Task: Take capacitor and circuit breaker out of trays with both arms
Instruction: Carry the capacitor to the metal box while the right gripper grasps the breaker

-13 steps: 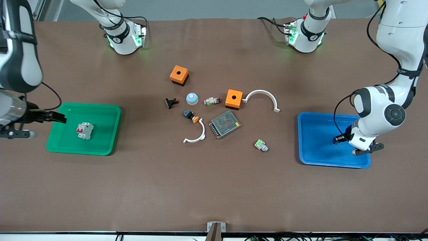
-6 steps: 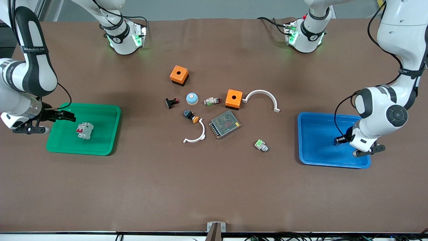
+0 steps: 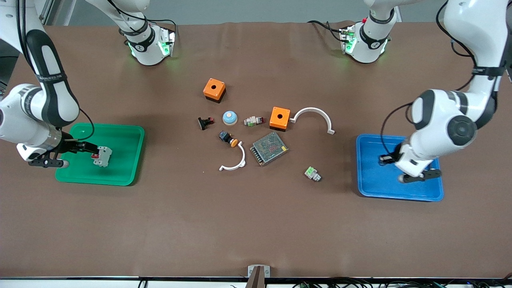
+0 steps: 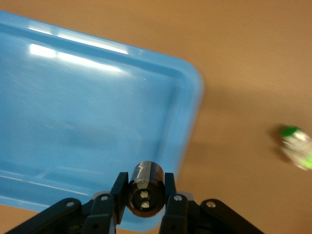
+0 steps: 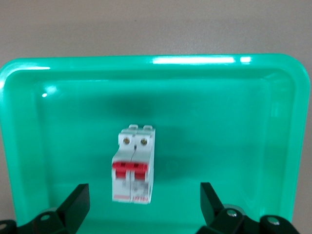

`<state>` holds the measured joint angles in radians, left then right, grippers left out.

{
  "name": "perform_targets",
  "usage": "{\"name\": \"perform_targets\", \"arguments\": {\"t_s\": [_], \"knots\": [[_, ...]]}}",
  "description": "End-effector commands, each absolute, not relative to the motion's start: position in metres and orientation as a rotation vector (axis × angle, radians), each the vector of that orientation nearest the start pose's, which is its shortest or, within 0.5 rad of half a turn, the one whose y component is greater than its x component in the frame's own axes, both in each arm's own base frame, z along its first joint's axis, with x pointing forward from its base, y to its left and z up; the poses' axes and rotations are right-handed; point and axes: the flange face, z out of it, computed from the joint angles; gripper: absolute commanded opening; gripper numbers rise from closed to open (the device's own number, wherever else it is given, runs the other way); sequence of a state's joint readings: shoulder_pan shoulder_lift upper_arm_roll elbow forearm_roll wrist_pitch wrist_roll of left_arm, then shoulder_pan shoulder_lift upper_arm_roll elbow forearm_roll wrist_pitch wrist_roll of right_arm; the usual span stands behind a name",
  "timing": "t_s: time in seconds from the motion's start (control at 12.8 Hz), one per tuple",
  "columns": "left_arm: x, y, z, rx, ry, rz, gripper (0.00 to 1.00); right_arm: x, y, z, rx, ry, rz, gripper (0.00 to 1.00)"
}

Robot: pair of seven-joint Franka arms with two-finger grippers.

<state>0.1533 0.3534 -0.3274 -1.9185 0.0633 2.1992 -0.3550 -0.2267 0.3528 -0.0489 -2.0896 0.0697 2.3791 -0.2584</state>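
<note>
The breaker (image 3: 103, 156), white-grey with red levers, lies in the green tray (image 3: 120, 181); the right wrist view shows it (image 5: 133, 165) in the tray (image 5: 253, 122). My right gripper (image 3: 88, 148) is open and empty over the tray, right beside the breaker; the breaker lies just past the open fingertips (image 5: 78, 199). My left gripper (image 3: 385, 159) hangs over the blue tray (image 3: 372, 192). It is shut on the capacitor (image 4: 145, 183), a black stubby cylinder whose two pale terminals face the camera, held above the tray's floor (image 4: 87, 112).
Mid-table lie two orange boxes (image 3: 214, 89) (image 3: 279, 118), two white arcs (image 3: 314, 116) (image 3: 234, 161), a grey mesh power supply (image 3: 269, 148), a blue dome (image 3: 230, 117), a black orange-capped button (image 3: 228, 138), a black clip (image 3: 205, 122) and two green-and-white connectors (image 3: 312, 173) (image 3: 254, 120).
My right gripper has moved in over the green tray, close to the breaker. My left gripper has carried the capacitor across the blue tray toward the table's middle.
</note>
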Motion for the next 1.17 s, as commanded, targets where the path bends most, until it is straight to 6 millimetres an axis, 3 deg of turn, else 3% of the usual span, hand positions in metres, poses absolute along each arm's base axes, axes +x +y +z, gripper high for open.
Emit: {"name": "perform_targets", "arguments": {"t_s": [0.0,0.16,0.47,0.78,1.09], "knots": [[0.584,-0.146,0.305,-3.18,-0.285,0.145,0.0,0.557,-0.157,0.231,-3.082,0.112,0.073,1.0],[0.572,-0.194,0.298,-3.192,-0.376,0.146,0.0,0.557,-0.154,0.223,-3.078,0.105,0.091,1.0],[0.536,-0.278,0.264,-3.157,-0.549,0.203,0.0,0.556,-0.148,0.209,-3.07,0.096,0.129,0.99],[0.518,-0.312,0.227,-3.157,-0.578,0.26,0.0,0.56,-0.144,0.212,-3.072,0.087,0.118,0.79],[0.509,-0.332,0.205,-3.17,-0.617,0.28,0.0,0.559,-0.144,0.212,-3.065,0.094,0.128,0.6]]}}
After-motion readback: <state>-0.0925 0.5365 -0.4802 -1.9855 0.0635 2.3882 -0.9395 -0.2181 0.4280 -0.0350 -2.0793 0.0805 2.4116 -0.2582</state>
